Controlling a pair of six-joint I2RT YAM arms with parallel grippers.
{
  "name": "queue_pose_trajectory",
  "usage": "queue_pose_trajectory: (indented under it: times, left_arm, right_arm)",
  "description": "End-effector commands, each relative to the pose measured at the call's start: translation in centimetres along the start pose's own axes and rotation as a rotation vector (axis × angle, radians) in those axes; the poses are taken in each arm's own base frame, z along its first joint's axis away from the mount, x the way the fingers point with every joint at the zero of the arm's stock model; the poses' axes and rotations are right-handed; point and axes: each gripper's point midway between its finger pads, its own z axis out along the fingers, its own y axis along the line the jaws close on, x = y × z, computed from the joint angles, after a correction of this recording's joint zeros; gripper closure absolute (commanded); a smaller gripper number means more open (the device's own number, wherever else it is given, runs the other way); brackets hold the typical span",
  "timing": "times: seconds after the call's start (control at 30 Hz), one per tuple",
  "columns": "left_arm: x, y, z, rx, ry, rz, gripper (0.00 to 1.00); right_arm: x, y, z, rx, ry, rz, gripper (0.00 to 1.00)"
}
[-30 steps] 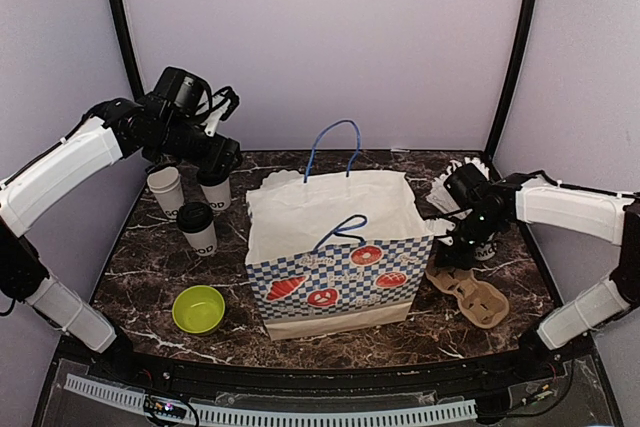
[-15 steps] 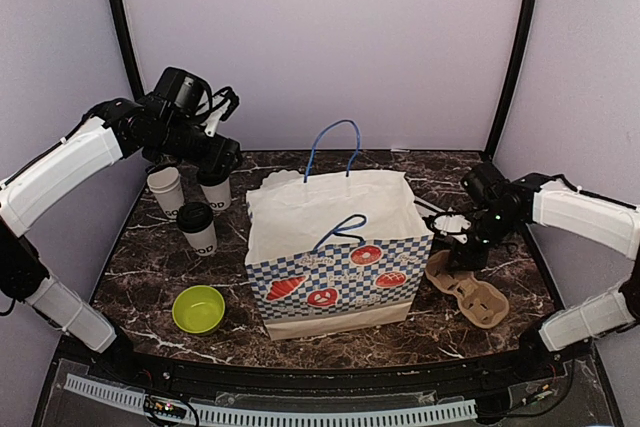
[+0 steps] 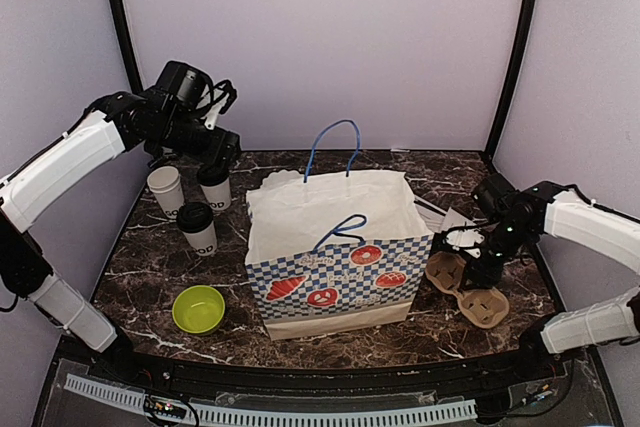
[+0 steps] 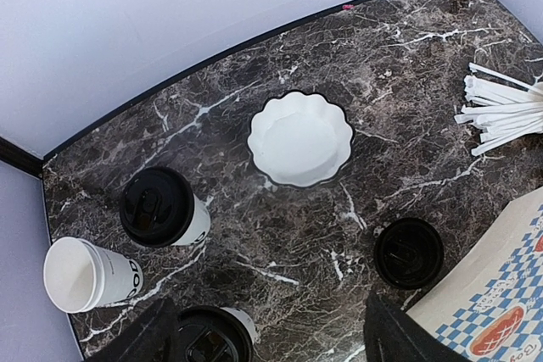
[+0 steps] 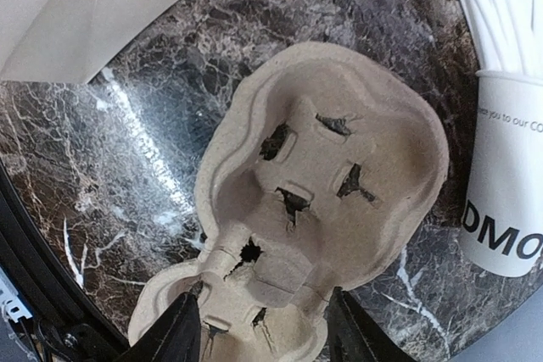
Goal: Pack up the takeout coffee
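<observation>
Left claw spread wide, hanging over a lidded cup in the far-left corner. Second lidded cup and a lidless cup stand just beside it, all outside the bag. Right claw: jaws apart either side of the carrier, right of the bag. I cannot tell whether they touch it.

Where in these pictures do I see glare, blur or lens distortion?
Right wrist view: a bright glare streak on the marble table beside the pulp cup carrier. Left wrist view: the table's back edge bows, and the left fingers at the bottom are blurred. Top external view: evenly lit, sharp.
</observation>
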Motion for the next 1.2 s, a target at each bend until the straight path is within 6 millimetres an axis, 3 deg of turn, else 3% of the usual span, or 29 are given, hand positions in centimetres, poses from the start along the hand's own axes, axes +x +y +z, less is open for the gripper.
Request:
queue_pose_trajectory:
  times: [0.0,0.2,0.73,1.17]
  left_arm:
    - [0.1,0.5,-0.2,-0.016,0.009,-0.020,0.23]
    - [0.7,0.6,0.0,-0.028,0.021,-0.013,0.23]
    - [1.6,0.2,1.0,-0.009,0.040,-0.011,0.23]
    - [1.9,0.2,1.0,-0.003,0.042,-0.009,0.22]
  right_arm:
    - [1.7,0.4,1.3,-0.036,0.095,0.027,0.49]
    - [2.5,0.1,2.7,-0.055,0.179,0.075,0.49]
    - [2.6,-0.6,4.0,-0.074,0.248,0.186,0.53]
    - [-0.2,-0.9,1.0,-0.080,0.140,0.187,0.76]
